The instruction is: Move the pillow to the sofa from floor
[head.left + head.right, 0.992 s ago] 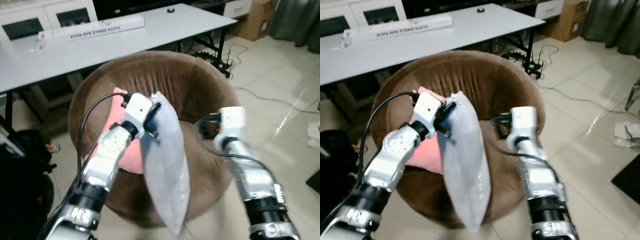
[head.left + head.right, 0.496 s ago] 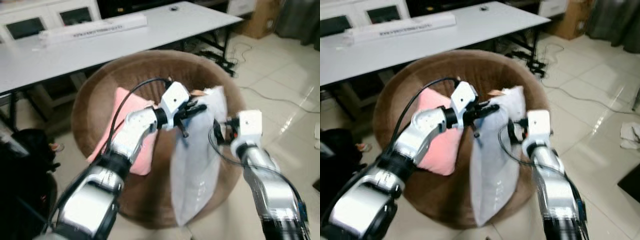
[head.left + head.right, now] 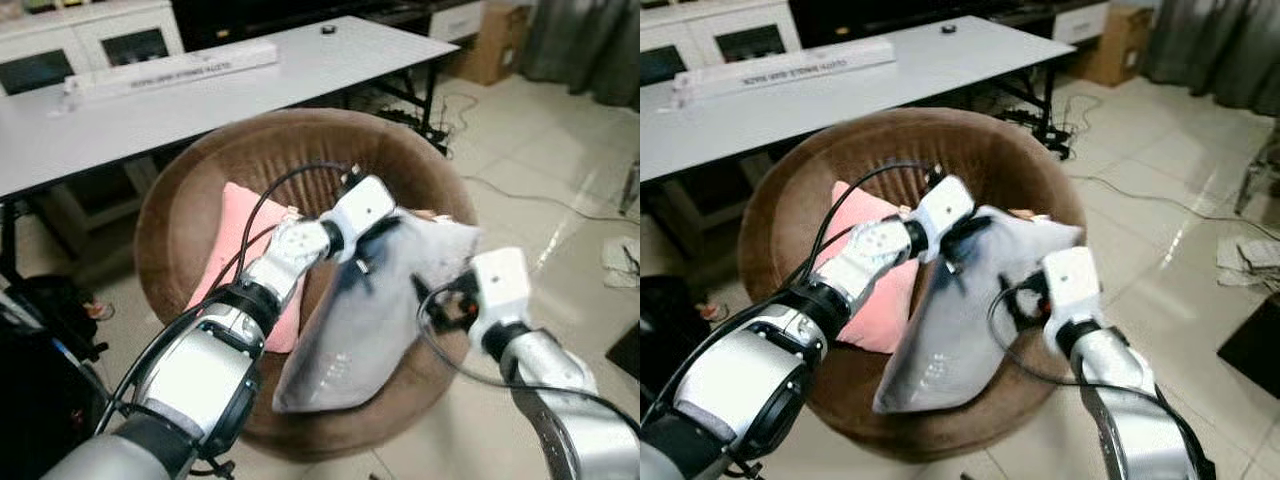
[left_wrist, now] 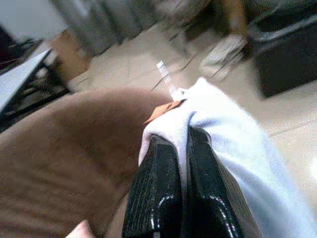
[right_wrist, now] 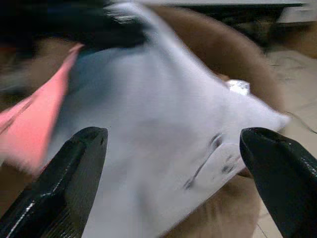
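A tiled floor (image 3: 560, 150) spreads under the scene, pale and glossy. A long white counter (image 3: 180, 95) runs along the back, with a long white box (image 3: 170, 70) lying on it. In front of the counter sits a round brown sofa (image 3: 890, 150), shaped like a deep bowl with a high curved back.

A white pillow (image 3: 960, 320) lies slanted across the sofa seat, its upper corner raised toward the sofa's right rim and its lower end resting short of the front edge. A pink pillow (image 3: 875, 290) leans against the sofa's inner left side, just beside the white pillow and partly behind the left arm.

The left arm reaches forward over the sofa, and the left hand (image 4: 181, 148) is clamped on the white pillow's upper edge; its two black fingers (image 4: 158, 188) are pressed close together with a fold of white fabric pinched between them. A small orange tag (image 4: 161, 111) sticks out of the fabric at the pinched corner.

The right hand (image 5: 173, 163) hovers near the pillow's right side, its two black fingers spread wide apart, touching nothing.

A cardboard box (image 3: 490, 45) stands on the floor at the far right.
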`<state>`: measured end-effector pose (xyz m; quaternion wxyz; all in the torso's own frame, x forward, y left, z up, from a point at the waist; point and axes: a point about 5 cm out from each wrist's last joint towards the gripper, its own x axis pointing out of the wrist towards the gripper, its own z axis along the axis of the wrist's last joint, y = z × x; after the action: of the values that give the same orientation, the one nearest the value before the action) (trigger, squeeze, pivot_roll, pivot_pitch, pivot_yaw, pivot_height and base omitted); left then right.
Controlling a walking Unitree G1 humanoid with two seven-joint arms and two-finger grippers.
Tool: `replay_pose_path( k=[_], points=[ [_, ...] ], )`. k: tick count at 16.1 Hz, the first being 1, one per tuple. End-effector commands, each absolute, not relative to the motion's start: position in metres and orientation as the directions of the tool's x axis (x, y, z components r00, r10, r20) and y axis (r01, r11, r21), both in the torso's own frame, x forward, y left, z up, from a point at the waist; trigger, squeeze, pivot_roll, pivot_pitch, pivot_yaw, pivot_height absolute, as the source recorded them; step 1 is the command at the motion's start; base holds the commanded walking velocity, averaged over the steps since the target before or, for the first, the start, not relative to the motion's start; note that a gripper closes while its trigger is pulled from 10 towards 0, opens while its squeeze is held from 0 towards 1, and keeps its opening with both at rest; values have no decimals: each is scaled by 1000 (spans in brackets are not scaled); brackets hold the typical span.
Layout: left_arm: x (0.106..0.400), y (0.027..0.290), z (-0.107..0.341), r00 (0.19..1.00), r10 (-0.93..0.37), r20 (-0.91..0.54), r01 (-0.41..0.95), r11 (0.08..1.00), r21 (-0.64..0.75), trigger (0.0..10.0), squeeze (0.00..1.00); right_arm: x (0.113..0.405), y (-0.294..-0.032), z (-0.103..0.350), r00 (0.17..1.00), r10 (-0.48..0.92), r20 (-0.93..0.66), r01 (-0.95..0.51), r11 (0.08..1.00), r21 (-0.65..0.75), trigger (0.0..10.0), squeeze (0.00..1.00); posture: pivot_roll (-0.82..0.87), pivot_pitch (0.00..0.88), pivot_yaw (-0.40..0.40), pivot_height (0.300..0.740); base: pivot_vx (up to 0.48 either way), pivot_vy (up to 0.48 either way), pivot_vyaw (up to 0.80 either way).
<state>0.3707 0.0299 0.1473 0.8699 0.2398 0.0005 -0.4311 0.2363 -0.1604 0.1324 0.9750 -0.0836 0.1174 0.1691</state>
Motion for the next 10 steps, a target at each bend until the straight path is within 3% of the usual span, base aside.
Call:
replay_pose_path(
  k=[1,4,7,9,10],
  points=[
    [377,34,158,664,-725,-183,704,524,479,10000,0,233,-153,136,896,360,-261,-398,911,-109,10000,0,-266,57,97,740,0,0,0],
    [386,56,151,801,-563,-203,557,576,598,10000,0,230,-143,130,849,416,-326,-473,874,-116,10000,0,-270,90,90,740,0,0,0],
    [391,78,146,863,-455,-220,470,565,678,10000,0,234,-132,119,797,478,-369,-541,837,-83,10000,0,-268,102,87,740,0,0,0],
    [392,86,146,880,-423,-218,437,540,719,10000,1000,232,-117,100,680,586,-440,-646,763,19,10000,0,-262,112,82,740,0,0,0],
    [393,89,148,885,-413,-213,428,548,719,10000,1000,230,-110,95,615,642,-458,-693,717,74,10000,0,-258,115,77,740,0,0,0]
  ],
)
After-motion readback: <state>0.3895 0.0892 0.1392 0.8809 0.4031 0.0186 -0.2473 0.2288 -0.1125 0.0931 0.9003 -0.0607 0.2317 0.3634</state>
